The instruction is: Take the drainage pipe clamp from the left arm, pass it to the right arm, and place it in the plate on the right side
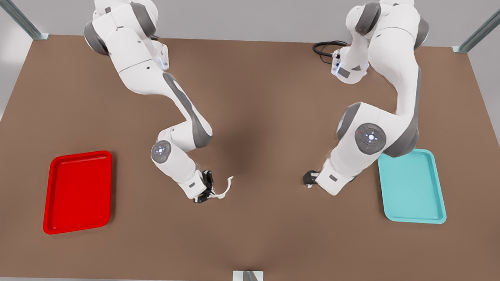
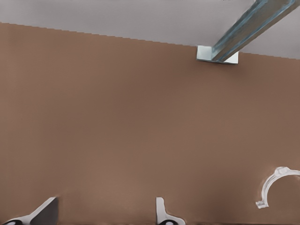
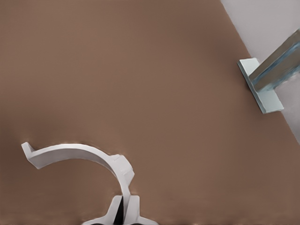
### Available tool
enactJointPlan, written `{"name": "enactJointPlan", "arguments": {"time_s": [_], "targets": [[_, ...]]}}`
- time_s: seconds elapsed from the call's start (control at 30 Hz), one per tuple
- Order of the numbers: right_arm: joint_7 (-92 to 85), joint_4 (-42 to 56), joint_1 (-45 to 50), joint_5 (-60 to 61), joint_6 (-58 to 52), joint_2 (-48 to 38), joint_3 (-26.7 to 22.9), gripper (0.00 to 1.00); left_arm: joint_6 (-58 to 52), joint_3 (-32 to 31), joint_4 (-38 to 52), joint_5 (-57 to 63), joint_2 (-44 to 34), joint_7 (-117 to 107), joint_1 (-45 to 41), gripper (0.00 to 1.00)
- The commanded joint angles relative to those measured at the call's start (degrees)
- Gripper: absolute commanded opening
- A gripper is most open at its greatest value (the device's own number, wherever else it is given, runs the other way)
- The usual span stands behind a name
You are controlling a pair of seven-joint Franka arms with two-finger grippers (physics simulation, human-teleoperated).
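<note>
The drainage pipe clamp (image 1: 226, 189), a thin white half-ring, hangs just above the table near the middle. My right gripper (image 1: 212, 193), on the arm at the front view's left, is shut on one end of it. The right wrist view shows the clamp (image 3: 82, 153) arching away from the pinched gripper (image 3: 123, 212). My left gripper (image 1: 309, 179), on the arm at the front view's right, hovers low and open with nothing held. In the left wrist view its gripper (image 2: 103, 216) has spread fingers, and the clamp (image 2: 273, 186) lies farther off. The red plate (image 1: 77, 191) lies at the front view's left.
A teal tray (image 1: 412, 187) lies beside the left arm's base side, at the front view's right. A black cable (image 1: 325, 47) loops at the table's back edge. Metal frame posts stand at the corners, and a bracket (image 1: 248, 277) sits at the front edge.
</note>
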Motion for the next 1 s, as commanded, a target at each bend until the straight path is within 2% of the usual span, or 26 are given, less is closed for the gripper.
{"name": "enactJointPlan", "arguments": {"time_s": [0.0, 0.07, 0.1, 0.23, 0.4, 0.6, 0.67, 0.83, 0.87, 0.9, 0.97], "targets": [[-1.5, -0.5, -3.6, -0.6, -11.2, -2.9, -0.1, 0.21, -24.0, 0.0, 0.2, 0.3, -3.9, 7.2, 2.2, 1.0], [-4.2, -0.5, -9.5, -2.1, -20.1, -5.3, -0.1, 0.21, -24.5, -0.2, 0.2, 0.4, -7.4, 12.9, 5.6, 1.0], [-7.4, -0.5, -13.0, -4.0, -21.1, -5.2, -0.1, 0.21, -24.1, -0.2, 0.3, 0.7, -7.4, 14.8, 5.6, 1.0], [-18.6, -0.5, -21.1, -5.2, -22.3, -4.4, -1.3, 0.21, -23.7, -0.3, -0.8, 0.6, -6.1, 18.7, 8.7, 1.0], [-31.7, 0.5, -31.4, -5.4, -22.3, -0.5, -1.8, 0.21, -21.3, -0.6, -0.8, 4.0, -6.2, 13.6, 4.1, 1.0], [-36.7, 2.4, -39.3, -5.2, -21.5, 1.6, -1.8, 0.21, -26.5, -2.2, -0.7, 4.0, -8.5, 13.6, 4.2, 1.0], [-38.9, 5.5, -39.4, -5.1, -21.1, 4.4, -4.4, 0.21, -27.3, -2.7, -0.7, 4.1, -8.9, 13.6, 4.2, 1.0], [-41.0, 11.1, -40.6, -4.3, -21.1, 8.2, -5.4, 0.21, -27.9, -2.8, -0.7, 4.0, -9.2, 13.6, 4.2, 1.0], [-40.7, 10.7, -40.9, -2.2, -21.1, 8.6, -5.4, 0.9, -27.9, -3.1, -0.8, 4.0, -9.6, 13.6, 4.2, 1.0], [-41.1, 10.5, -42.2, 1.1, -21.3, 9.2, -5.4, 1.0, -27.8, -3.1, -0.8, 4.0, -9.6, 13.6, 4.2, 1.0], [-41.2, 10.5, -42.3, 1.1, -21.5, 9.0, -5.4, 1.0, -27.6, -3.1, -0.7, 4.1, -9.6, 13.6, 4.2, 1.0]]}}
